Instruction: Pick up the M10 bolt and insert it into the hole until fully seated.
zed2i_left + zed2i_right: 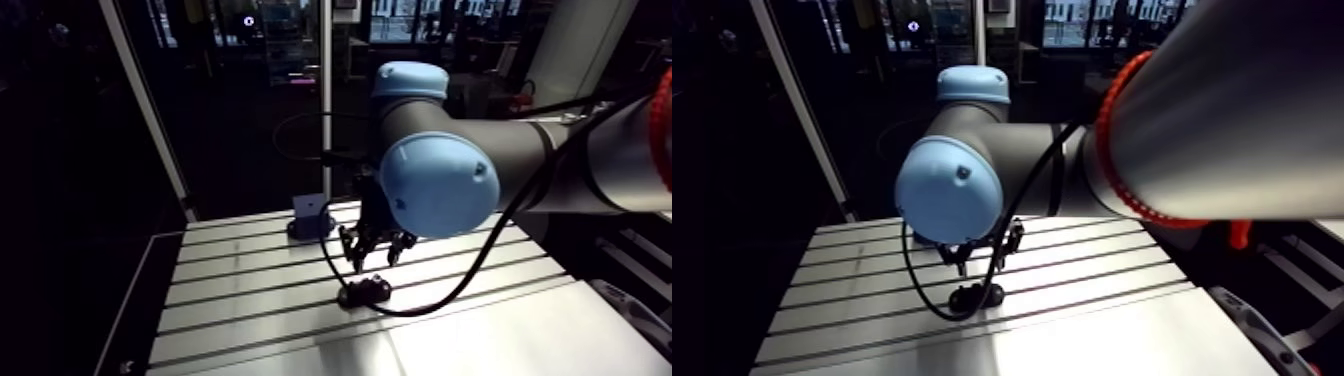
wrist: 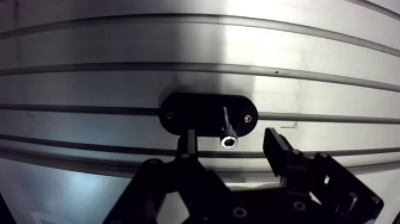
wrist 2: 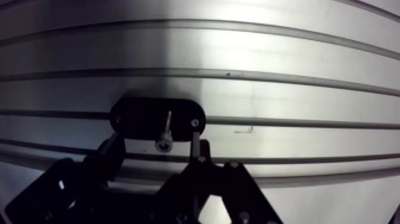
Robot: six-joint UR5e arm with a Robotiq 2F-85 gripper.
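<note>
In the wrist view a black oval block [image 2: 196, 114] lies across a table slot, with a small screw at each end. A slim metal bolt [image 2: 227, 126] stands upright in the block's middle, its socket head [image 2: 228, 142] pointing up at the camera. My gripper [image 2: 232, 146] hangs straight above it and is open. Its fingers [image 2: 189, 143] stand on either side of the bolt head, with a gap on both sides. In the arm view the gripper [image 1: 375, 250] hovers just over the block [image 1: 364, 292].
A small grey-blue block [image 1: 308, 215] stands at the far edge of the slotted aluminium table [image 1: 250, 300]. A black cable [image 1: 440, 295] loops down beside the gripper. The table's left edge borders a dark frame post [image 1: 150, 110].
</note>
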